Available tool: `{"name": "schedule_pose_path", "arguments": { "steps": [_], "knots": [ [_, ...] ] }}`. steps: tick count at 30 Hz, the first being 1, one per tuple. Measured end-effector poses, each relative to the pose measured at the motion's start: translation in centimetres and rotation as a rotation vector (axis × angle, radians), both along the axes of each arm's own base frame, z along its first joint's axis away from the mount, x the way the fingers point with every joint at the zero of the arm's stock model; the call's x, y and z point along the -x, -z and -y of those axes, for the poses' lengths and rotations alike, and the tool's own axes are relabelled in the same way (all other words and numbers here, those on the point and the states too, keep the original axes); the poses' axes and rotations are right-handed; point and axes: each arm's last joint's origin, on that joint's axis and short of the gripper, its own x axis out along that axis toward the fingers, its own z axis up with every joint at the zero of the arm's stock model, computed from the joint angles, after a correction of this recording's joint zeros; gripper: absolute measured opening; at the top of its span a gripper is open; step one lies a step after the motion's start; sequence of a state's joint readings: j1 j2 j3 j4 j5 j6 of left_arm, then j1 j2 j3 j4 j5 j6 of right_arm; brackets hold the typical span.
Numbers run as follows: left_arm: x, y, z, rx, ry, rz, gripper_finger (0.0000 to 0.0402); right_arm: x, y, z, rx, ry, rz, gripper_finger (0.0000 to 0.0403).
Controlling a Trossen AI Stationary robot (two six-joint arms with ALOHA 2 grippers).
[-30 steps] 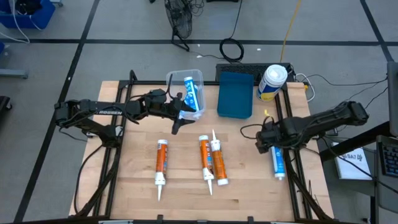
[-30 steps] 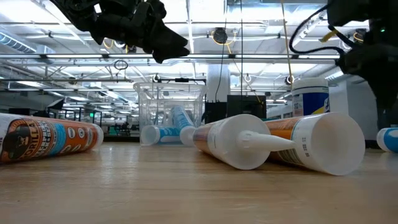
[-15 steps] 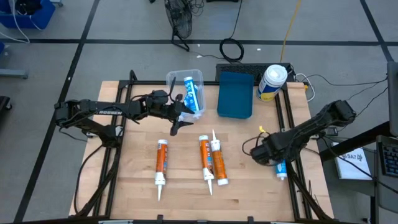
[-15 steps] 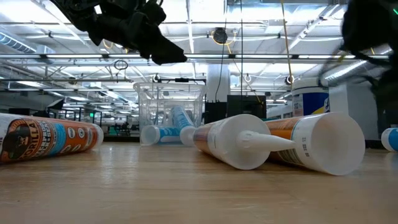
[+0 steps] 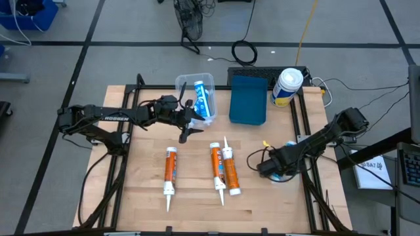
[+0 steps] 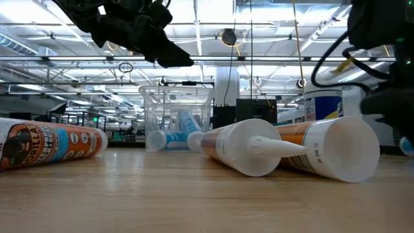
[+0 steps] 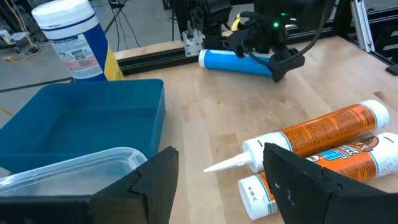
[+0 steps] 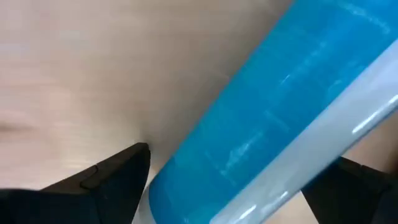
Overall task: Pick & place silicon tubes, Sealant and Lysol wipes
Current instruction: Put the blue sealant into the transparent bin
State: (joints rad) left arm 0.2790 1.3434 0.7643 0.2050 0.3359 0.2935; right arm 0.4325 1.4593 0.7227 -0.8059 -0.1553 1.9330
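Wooden counter (image 5: 197, 203). Right gripper (image 5: 274, 172) low, jaws wide astride blue tube (image 8: 273, 118): rigid, smooth, probably slippery; best gripped mid-barrel. Left gripper (image 5: 186, 122) nearly closed, empty.

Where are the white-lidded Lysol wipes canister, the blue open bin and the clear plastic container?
Lysol wipes canister (image 5: 288, 80), high view, on its white domed lid.
Blue open bin (image 5: 249, 99), high view, on its bare floor.
Clear plastic container (image 6: 155, 103), low view, on its front wall.
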Motion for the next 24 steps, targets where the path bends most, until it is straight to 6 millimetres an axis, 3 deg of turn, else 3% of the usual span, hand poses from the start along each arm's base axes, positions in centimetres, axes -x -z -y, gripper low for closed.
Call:
{"name": "schedule_pose_path", "arguments": {
  "steps": [8,24],
  "knots": [
    [-0.1,-0.3,0.0,-0.012,0.001,0.037,0.0239,-0.2,0.5,0.1,0.350,0.056,0.157,0.0365],
    [-0.2,-0.6,-0.1,-0.031,0.005,0.061,0.0239,-0.3,3.6,0.0,0.530,0.029,0.050,0.0366]
  ]
}}
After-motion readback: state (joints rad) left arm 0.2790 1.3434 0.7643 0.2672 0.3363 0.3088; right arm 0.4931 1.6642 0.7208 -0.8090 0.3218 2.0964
